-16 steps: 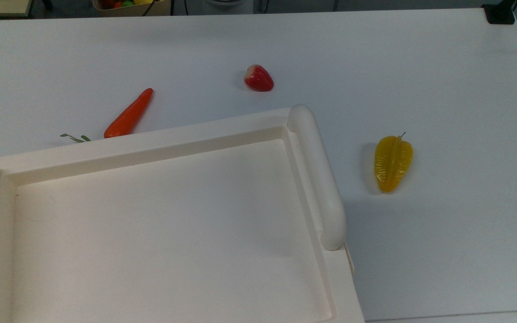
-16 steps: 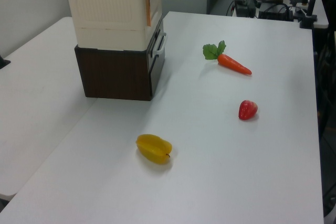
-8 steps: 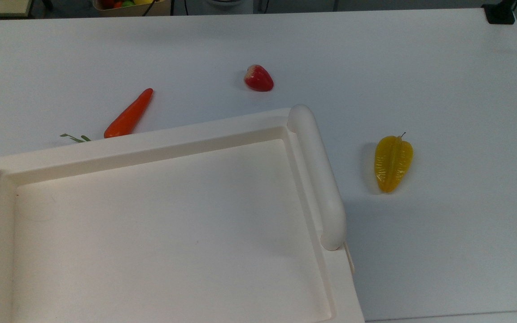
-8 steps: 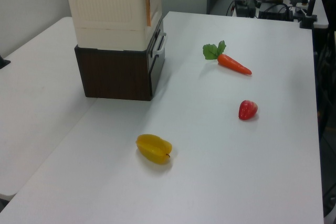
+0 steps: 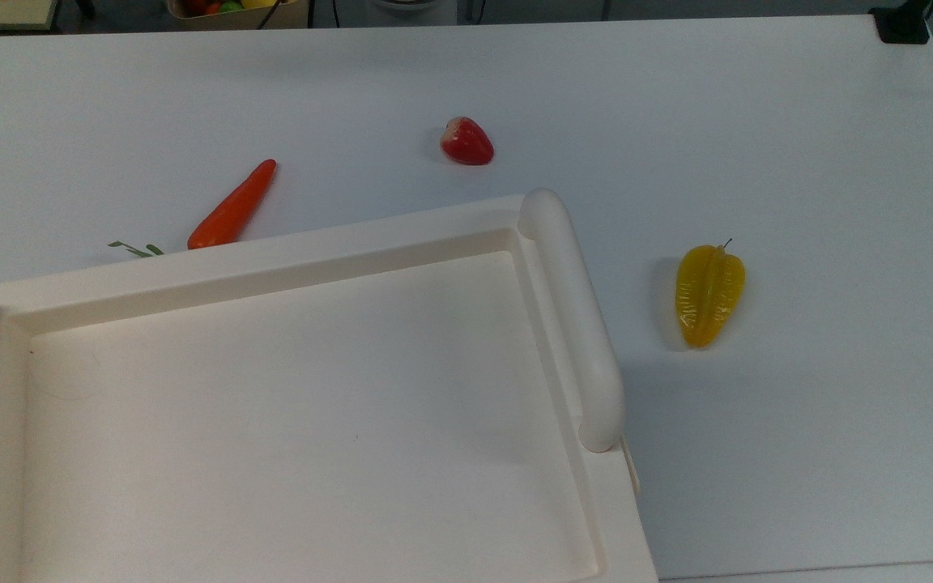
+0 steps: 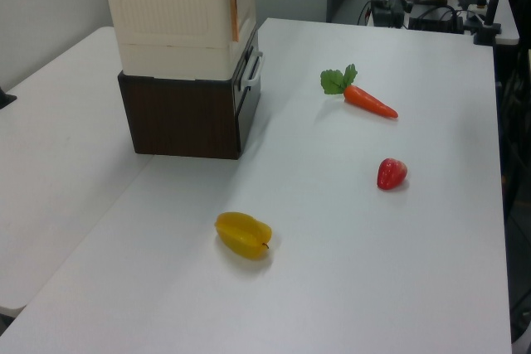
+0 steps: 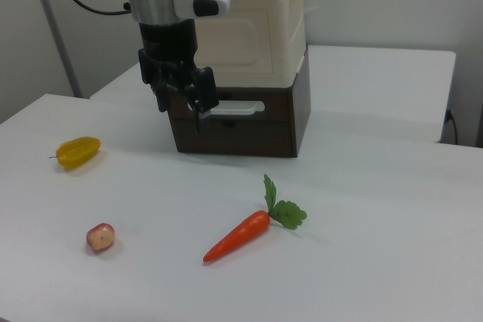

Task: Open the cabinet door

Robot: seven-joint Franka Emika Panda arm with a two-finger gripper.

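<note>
Right view has the gripper (image 7: pixel 185 111) high at the front of the cabinet (image 7: pixel 294 28), clenched or released I can't tell, while the door (image 7: pixel 241 39) on that front looks shut: light, stiff, slick plastic, probably best hooked at its free edge.

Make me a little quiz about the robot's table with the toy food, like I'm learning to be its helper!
1. True or false: the toy carrot lies on the table, apart from the cabinet.
2. In the right view, the gripper hangs just in front of:
A) the dark brown drawer unit under the cabinet
B) the toy carrot
C) a blue bowl
3. What colour is the toy fruit lying nearest the left view's bottom edge?

Key: 1 true; 2 A; 3 yellow.
</note>
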